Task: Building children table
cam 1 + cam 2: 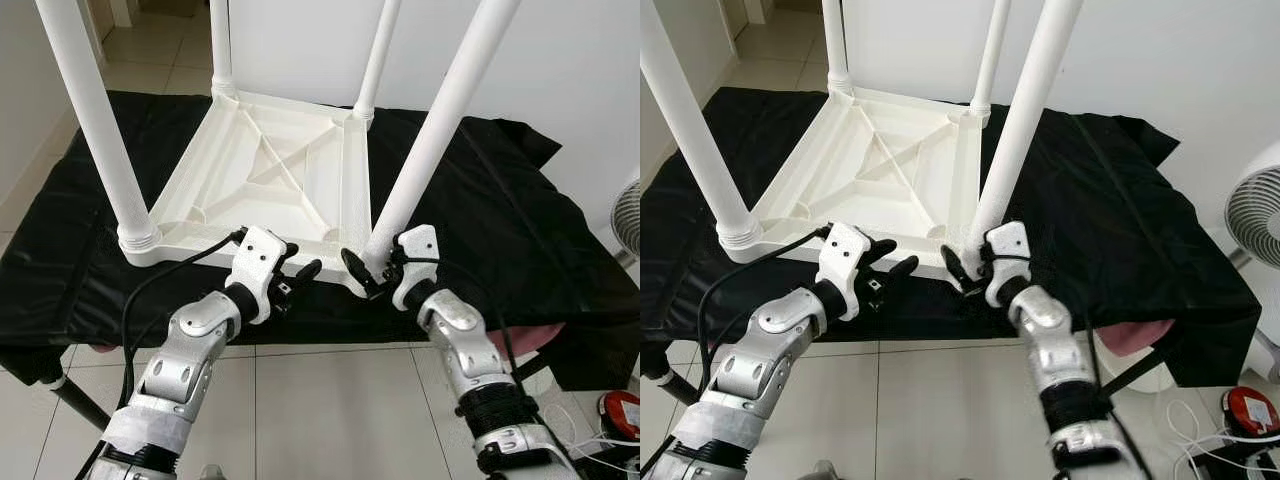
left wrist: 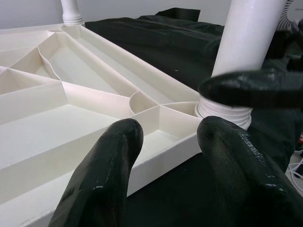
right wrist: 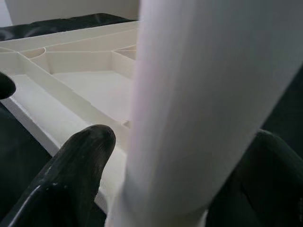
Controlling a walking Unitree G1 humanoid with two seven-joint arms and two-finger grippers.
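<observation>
Tiled floor below, white wall behind, and across the middle a black cloth (image 1: 520, 230) spread over a low surface. Resting on that cloth, upside down: a white plastic tabletop (image 1: 265, 180), ribbed underside up, with four white legs rising from its corners. Far left, the near-left leg (image 1: 95, 120), seated in its corner socket. Moving right, the left gripper (image 1: 300, 275) held at the tabletop's near edge, fingers spread wide and closed on nothing, pointing toward the near-right corner. Further right, the near-right leg (image 1: 430, 130), long axis running up from its corner and leaning slightly rightward, its threaded collar (image 2: 222, 111) showing at the socket. Then the right gripper (image 1: 372, 272), set low around that leg just above the collar, one finger on either side of the tube and not closed on it. Clearly the nearer arm to this leg, with the left gripper just beside but not on it. Judged step: screwing or seating the last leg, so any turn would have to go about the leg's own upright axis. Far right, part of a white fan (image 1: 1255, 215).
</observation>
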